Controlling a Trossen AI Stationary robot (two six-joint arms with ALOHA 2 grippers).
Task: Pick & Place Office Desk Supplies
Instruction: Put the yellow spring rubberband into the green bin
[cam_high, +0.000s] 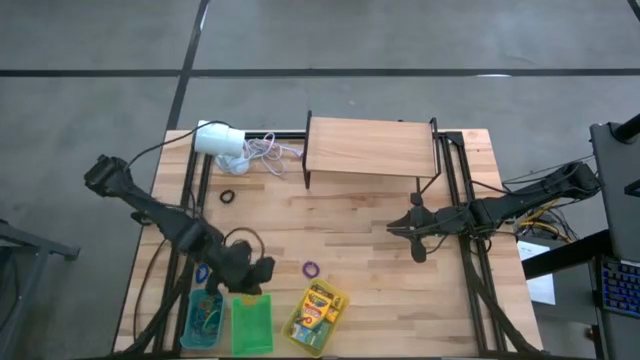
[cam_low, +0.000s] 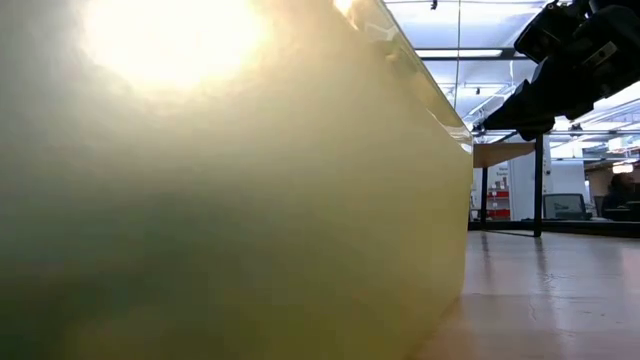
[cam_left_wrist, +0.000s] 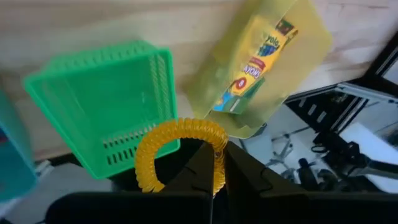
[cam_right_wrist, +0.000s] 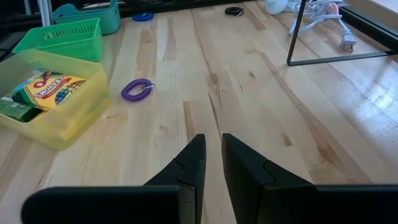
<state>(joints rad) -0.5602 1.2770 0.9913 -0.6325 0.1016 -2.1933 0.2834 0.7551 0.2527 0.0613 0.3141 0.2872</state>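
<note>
My left gripper (cam_high: 256, 282) hangs above the far rim of the green basket (cam_high: 252, 325), shut on a yellow-orange coiled rubber-band loop (cam_left_wrist: 177, 134). The green basket (cam_left_wrist: 106, 112) shows below the loop. Left of it stands a teal basket (cam_high: 204, 318) holding loops, right of it a yellow basket (cam_high: 316, 318) holding crayon boxes (cam_left_wrist: 255, 62). A purple loop (cam_high: 311, 268), a blue loop (cam_high: 203, 272) and a black loop (cam_high: 227, 197) lie flat on the table. My right gripper (cam_right_wrist: 213, 155) waits over the table's right half, narrowly open, nothing between its fingers. My left gripper pinches one short stretch of the loop's coil (cam_left_wrist: 216, 148) between its two fingers, which slant downward. The rest of the loop arches out to one side of the fingers. It is lifted clear, above the green basket.
A wooden shelf on a black frame (cam_high: 370, 148) stands at the far middle. A white cylinder (cam_high: 218, 140) with a thin cord lies at the far left. The yellow basket's wall (cam_low: 250, 200) fills most of the low view. Bare wood lies between the arms.
</note>
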